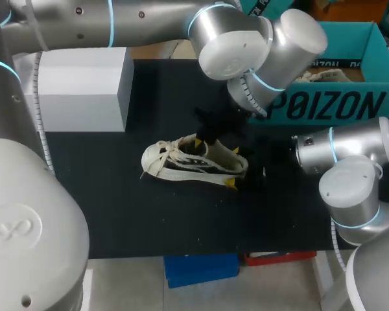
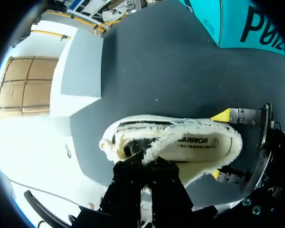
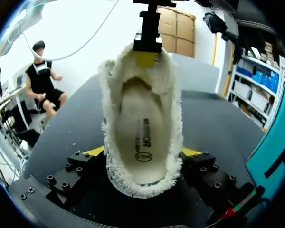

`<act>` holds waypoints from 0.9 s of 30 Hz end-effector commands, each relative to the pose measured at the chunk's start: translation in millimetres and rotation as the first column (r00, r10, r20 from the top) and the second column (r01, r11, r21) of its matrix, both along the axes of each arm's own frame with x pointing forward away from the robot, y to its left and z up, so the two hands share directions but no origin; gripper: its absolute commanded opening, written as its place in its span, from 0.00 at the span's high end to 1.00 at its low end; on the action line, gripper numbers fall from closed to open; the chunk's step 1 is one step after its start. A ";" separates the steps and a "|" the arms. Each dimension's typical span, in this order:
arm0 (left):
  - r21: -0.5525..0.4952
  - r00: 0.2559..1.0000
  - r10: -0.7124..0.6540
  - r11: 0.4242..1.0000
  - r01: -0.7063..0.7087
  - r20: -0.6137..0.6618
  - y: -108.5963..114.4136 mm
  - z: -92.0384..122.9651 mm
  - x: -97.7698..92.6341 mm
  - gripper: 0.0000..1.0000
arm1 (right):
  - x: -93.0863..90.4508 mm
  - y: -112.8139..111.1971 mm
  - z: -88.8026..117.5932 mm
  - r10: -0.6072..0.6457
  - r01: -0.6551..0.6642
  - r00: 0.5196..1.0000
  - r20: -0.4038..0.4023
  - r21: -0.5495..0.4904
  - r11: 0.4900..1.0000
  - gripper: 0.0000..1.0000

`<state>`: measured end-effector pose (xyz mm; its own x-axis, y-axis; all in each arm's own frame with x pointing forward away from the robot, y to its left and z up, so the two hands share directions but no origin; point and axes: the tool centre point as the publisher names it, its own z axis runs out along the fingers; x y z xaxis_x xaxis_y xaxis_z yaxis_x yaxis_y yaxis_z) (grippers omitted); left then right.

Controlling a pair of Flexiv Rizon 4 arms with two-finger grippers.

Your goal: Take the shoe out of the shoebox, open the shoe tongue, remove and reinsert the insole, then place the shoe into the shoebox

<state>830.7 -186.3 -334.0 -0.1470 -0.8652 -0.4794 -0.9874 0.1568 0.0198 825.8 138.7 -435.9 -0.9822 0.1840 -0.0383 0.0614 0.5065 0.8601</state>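
Right wrist view: the right tool (image 3: 141, 153) is clamped on the heel of the shoe (image 3: 142, 111), one yellow tip on each side. The left tool (image 2: 143, 164) sits at the tongue; whether it grips, I cannot tell. The shoe lies on the dark matte table (image 1: 117, 201), out of the teal cardboard shoebox (image 1: 350, 103). Its smooth insole (image 3: 143, 142) is still inside, ringed by fleecy cream lining, so removal, reinsertion and boxing seem left.

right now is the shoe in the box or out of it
Out. The shoe rests on the black table, in front of the teal box.
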 end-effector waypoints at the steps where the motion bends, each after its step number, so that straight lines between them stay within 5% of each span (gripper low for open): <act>1: -0.047 1.000 0.005 0.999 -0.003 0.029 20.6 12.4 -6.4 1.00 | -0.4 3.5 -1.7 -0.002 0.002 1.000 0.000 -0.004 1.000 1.00; 25: -0.038 0.988 0.149 0.988 -0.148 0.042 88.1 -3.9 -19.2 1.00 | -0.4 3.5 -1.7 -0.002 0.002 1.000 0.000 -0.004 1.000 1.00; 26: -0.039 0.988 0.151 0.988 -0.150 0.036 90.3 -6.0 -19.7 0.93 | -0.4 3.5 -1.7 -0.002 0.002 1.000 0.000 -0.004 1.000 1.00; 27: -0.037 0.987 0.155 0.987 -0.153 0.033 92.4 -7.8 -20.3 0.63 | -0.4 3.5 -1.7 -0.002 0.002 1.000 0.000 -0.004 1.000 1.00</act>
